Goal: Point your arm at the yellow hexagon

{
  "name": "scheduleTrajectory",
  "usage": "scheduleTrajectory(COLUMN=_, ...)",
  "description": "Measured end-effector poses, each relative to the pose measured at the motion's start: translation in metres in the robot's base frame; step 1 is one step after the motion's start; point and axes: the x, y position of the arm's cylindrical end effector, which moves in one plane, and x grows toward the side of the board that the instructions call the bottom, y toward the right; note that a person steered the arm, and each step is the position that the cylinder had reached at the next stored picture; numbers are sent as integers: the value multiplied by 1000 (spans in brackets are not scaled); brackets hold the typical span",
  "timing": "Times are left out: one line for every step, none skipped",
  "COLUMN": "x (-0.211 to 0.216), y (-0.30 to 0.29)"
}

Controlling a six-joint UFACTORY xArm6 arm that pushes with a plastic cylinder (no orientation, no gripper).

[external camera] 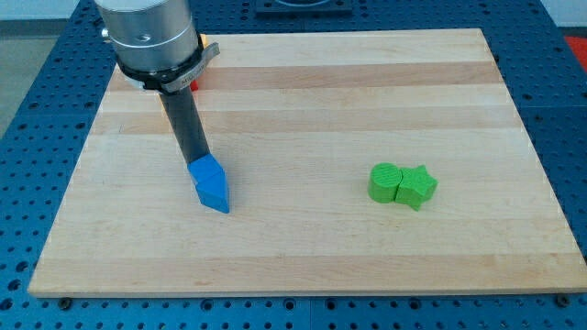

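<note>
No whole yellow hexagon shows. A small yellow-orange sliver (206, 43) peeks out at the right of the arm's metal head near the view's top left; its shape cannot be made out. My dark rod comes down from that head. My tip (196, 162) stands at the upper left edge of the blue block (211, 183), touching it or just behind it. The very end of the rod is partly hidden by that block.
A red block (194, 83) is mostly hidden behind the rod near the top left. A green round block (384, 181) and a green star (417, 187) sit touching each other right of the middle. The wooden board (367, 92) lies on a blue perforated table (569, 110).
</note>
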Motion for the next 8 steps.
scheduleTrajectory(x=-38, y=1)
scheduleTrajectory(x=-80, y=1)
scheduleTrajectory(x=-106, y=37)
scheduleTrajectory(x=-130, y=73)
scheduleTrajectory(x=-194, y=80)
scheduleTrajectory(x=-255, y=62)
scheduleTrajectory(x=-257, y=58)
scheduleTrajectory(x=-258, y=17)
